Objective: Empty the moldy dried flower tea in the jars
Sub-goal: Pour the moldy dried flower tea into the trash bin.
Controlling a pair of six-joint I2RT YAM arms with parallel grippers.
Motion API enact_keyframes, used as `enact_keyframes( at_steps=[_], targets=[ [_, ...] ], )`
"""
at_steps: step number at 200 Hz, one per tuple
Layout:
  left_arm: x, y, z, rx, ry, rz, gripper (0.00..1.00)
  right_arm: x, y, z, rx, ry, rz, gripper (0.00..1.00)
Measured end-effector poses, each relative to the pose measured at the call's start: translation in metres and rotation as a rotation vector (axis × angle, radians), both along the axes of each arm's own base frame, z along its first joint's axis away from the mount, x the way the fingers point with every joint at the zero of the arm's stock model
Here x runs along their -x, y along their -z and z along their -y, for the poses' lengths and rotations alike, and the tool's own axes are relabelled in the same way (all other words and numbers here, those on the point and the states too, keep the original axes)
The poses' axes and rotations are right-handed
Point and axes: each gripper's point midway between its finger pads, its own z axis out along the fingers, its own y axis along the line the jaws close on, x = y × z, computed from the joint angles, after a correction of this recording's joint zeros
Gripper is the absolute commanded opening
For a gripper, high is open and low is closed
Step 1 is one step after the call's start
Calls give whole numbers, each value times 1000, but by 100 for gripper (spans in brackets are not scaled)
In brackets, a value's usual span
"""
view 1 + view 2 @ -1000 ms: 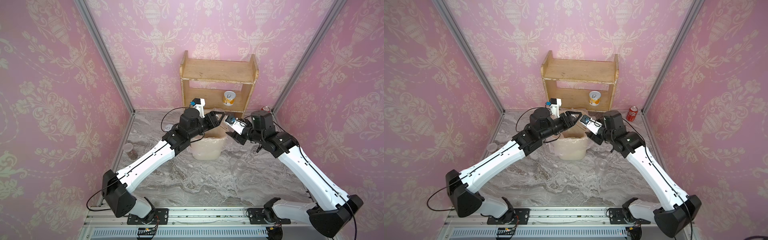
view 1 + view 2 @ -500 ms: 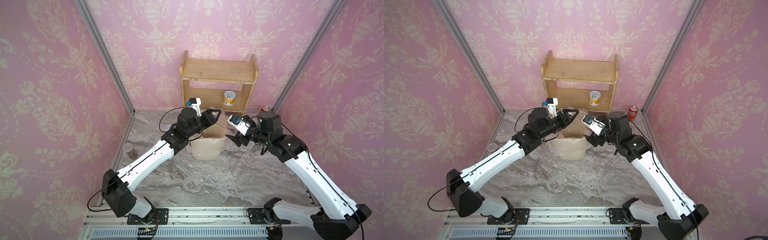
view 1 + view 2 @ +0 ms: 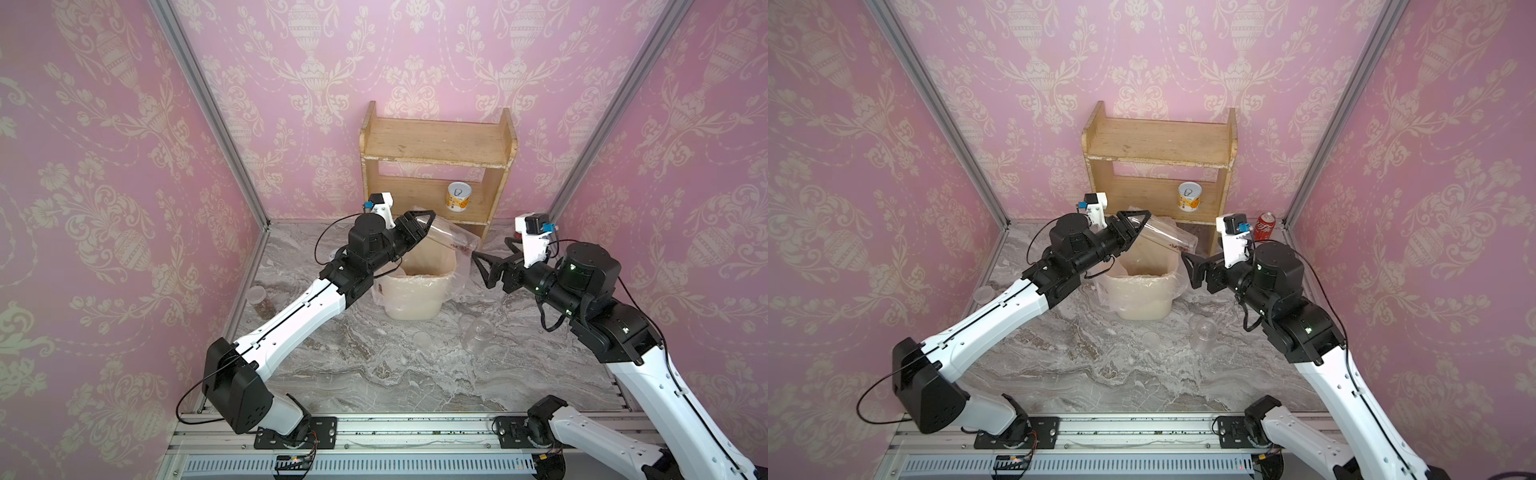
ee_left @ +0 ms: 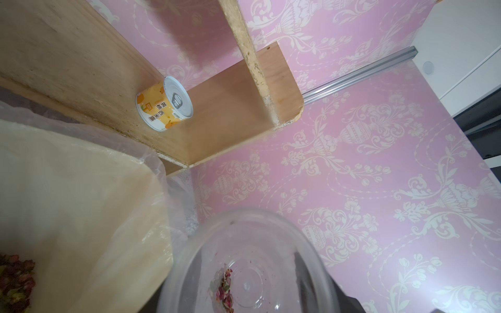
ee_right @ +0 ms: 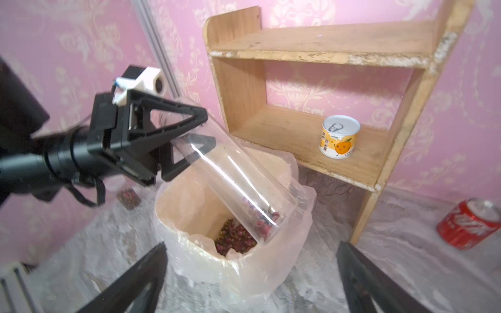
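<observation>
The left hand (image 3: 424, 227) clamps the mouth end of a clear, smooth-walled cylindrical jar (image 5: 233, 176). The jar tilts base-down over a cream plastic bin (image 3: 411, 299) lined with crinkly film, near the back edge of the marbled worktop (image 3: 395, 365). A little pinkish-brown dried flower tea (image 5: 261, 220) sits at the jar's base, and more lies heaped in the bin. The right hand (image 3: 481, 269) gapes wide and empty just beside the base.

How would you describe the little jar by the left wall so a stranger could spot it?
Find the cream waste bin in front of the wooden shelf, then look across the marble table to the foot of the robot's left wall. A small clear jar stands there alone. Unlike the empty-looking jar right of the bin, it holds brown dried buds.
</observation>
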Motion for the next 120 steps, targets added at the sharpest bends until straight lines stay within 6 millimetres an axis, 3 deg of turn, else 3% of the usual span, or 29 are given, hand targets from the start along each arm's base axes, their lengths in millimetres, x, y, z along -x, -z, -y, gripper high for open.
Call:
enact_keyframes(
  at_steps=[50, 91, 120],
  targets=[
    [0, -16, 0, 93, 2, 0, 21, -19, 11, 3, -503, 136, -216, 99],
    [0, -22, -1, 133, 3, -3, 21, -39, 42, 8, -764, 199, -330, 99],
    [0, -19, 0, 144, 3, -16, 21, -45, 40, 1, -904, 160, -349, 100]
  ],
)
